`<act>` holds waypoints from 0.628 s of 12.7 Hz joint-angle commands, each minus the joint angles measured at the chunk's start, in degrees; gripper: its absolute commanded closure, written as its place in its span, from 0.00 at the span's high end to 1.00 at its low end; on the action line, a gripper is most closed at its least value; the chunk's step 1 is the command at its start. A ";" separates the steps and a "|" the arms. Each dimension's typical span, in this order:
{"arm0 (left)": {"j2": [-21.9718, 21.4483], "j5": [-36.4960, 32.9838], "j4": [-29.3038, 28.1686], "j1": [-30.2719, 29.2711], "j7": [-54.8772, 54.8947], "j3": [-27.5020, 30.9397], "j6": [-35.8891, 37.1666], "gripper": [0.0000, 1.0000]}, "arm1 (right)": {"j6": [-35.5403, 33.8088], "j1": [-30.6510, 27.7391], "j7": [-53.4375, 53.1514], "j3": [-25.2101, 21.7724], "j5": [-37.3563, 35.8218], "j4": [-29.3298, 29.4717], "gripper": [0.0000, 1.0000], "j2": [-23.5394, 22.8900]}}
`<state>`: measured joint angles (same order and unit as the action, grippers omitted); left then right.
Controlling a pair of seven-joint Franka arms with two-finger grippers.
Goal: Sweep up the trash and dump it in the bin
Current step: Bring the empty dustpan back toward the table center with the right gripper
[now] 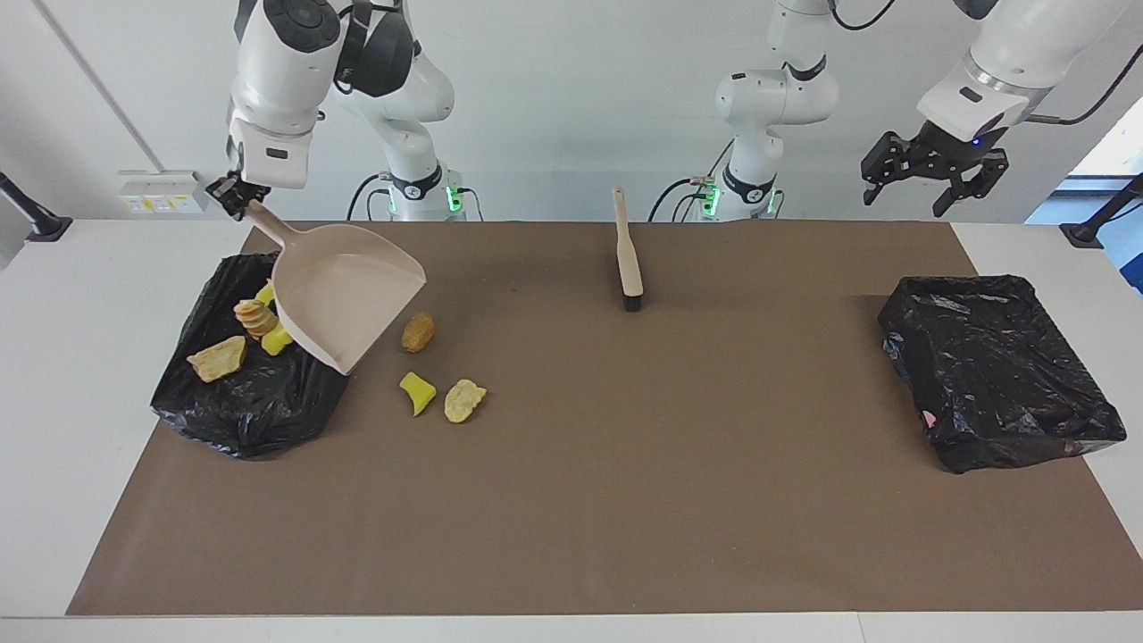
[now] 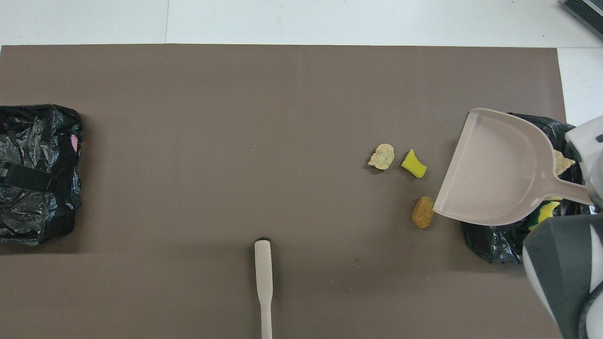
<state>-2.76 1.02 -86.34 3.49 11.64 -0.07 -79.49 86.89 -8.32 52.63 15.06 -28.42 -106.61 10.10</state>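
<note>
torn yellow and tan trash [image 1: 444, 393] scraps; right gripper [image 1: 239, 198] pinching dustpan [image 1: 344, 295]; left gripper [image 1: 933, 174] spread.

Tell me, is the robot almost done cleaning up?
About halfway. Some foam scraps already lie in the black-lined bin at the right arm's end. The right claw holds the empty dustpan above the bin's edge. Three scraps remain on the mat, and the brush lies untouched. The left claw waits open.

A white table [image 1: 54, 357] under a brown mat [image 1: 625, 500] meets a plain white wall [image 1: 554, 89].
</note>
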 commanded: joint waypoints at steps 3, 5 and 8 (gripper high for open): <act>0.30 -1.11 1.26 1.35 -1.89 0.95 0.74 1.00 | -1.72 8.56 -27.41 0.14 13.00 0.96 0.00 -1.47; 0.30 -1.02 1.26 1.44 -1.80 0.95 0.74 1.00 | -2.25 12.08 -36.59 0.14 16.45 4.29 0.00 -5.59; 0.30 -0.94 1.26 1.52 -1.71 0.86 0.74 1.00 | -2.43 17.09 -47.84 0.14 17.52 10.79 0.00 -14.02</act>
<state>-2.77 1.01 -86.22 3.69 10.71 0.09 -79.50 85.85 6.86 10.98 15.42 -12.22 -102.62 3.04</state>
